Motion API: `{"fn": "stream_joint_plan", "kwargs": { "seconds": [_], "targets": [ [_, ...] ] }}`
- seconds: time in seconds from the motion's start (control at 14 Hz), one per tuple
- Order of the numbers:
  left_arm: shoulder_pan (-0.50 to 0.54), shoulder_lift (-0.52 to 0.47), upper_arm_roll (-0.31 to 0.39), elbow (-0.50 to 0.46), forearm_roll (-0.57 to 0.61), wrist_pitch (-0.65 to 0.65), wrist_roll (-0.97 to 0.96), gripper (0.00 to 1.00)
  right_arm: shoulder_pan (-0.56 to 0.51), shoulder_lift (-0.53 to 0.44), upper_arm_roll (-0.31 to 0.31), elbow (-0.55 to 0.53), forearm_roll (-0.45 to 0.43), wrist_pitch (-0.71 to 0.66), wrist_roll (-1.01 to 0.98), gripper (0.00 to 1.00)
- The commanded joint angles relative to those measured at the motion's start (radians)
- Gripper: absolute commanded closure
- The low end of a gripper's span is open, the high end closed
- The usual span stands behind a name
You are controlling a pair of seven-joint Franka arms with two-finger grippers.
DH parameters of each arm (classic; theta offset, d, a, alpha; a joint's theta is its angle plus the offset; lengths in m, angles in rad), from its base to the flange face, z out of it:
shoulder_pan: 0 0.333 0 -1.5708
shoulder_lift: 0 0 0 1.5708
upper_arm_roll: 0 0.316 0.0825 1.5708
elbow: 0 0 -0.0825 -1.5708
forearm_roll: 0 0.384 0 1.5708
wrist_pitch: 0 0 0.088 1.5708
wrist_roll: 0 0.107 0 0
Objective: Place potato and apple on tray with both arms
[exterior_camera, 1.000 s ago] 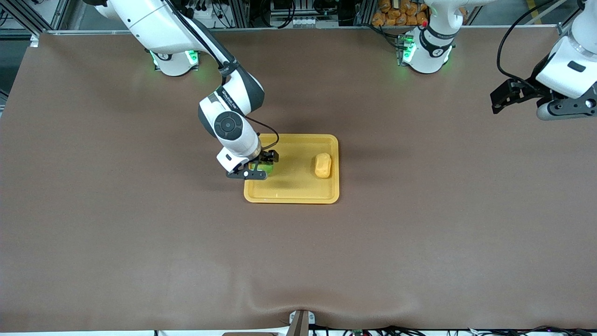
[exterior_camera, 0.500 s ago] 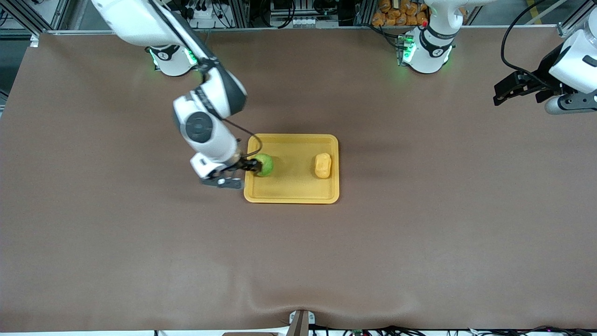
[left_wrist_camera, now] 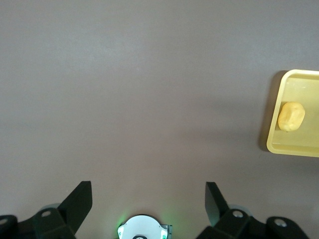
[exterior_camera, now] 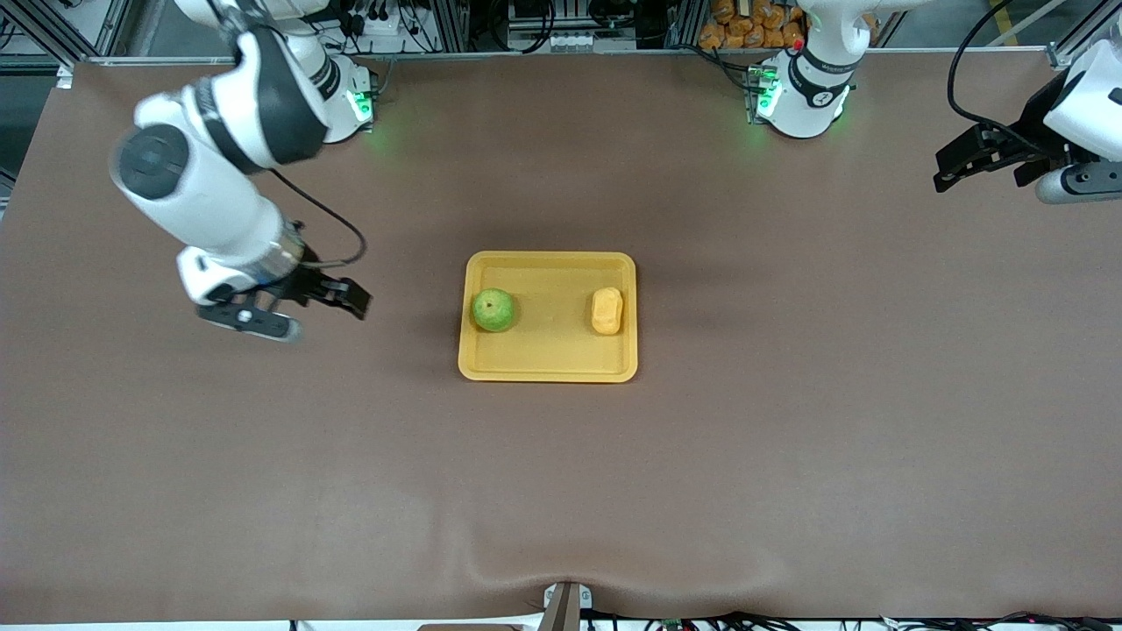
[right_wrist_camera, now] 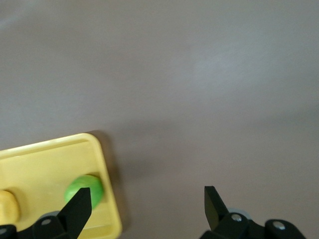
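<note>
The brown bench [exterior_camera: 789, 438] lay bare all round the tray [exterior_camera: 548, 364]. Apple [exterior_camera: 493, 309] sat by the tray's rim toward the right arm's end, potato [exterior_camera: 607, 311] by the other rim. Right gripper [exterior_camera: 337, 298] hung over open bench, jaws apart; left gripper [exterior_camera: 960, 166] over the bench edge, jaws apart too.

You're clearly in a robotics lab, not anybody's kitchen. Your worktop [exterior_camera: 175, 456] is one big slab under a plain brown mat, with two white arm bases [exterior_camera: 802, 96] bolted along its edge, green status lights glowing on them. Past that edge you've got aluminium frame struts [exterior_camera: 53, 31], a power strip [exterior_camera: 372, 17] and loose cables [exterior_camera: 982, 53] everywhere, plus a bin of orange bits [exterior_camera: 754, 26]. More wiring runs along the edge nearest the front camera too.
</note>
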Motion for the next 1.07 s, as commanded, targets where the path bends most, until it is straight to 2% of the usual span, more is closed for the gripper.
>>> {"fn": "stream_joint_plan", "kwargs": {
  "seconds": [0.0,0.14,0.43,0.57,1.0],
  "targets": [
    [-0.001,-0.008,0.003,0.002,-0.013,-0.024,0.02,0.0,-0.031,-0.067,-0.109,-0.024,-0.009,-0.046,-0.204,0.0],
    [-0.004,-0.002,0.002,0.004,-0.015,-0.017,0.019,0.0,-0.04,-0.088,-0.188,0.011,-0.009,-0.11,-0.357,0.0],
    [-0.001,0.006,0.002,0.014,-0.008,-0.011,0.019,0.0,-0.101,-0.09,-0.203,0.24,-0.009,-0.404,-0.419,0.0],
    [-0.001,0.006,0.003,0.017,-0.004,-0.011,0.019,0.0,-0.118,-0.104,-0.205,0.254,-0.009,-0.457,-0.421,0.0],
    [0.0,0.022,0.003,0.051,-0.004,-0.013,0.014,0.0,-0.134,-0.168,-0.205,0.24,-0.009,-0.489,-0.438,0.0]
  ]
}}
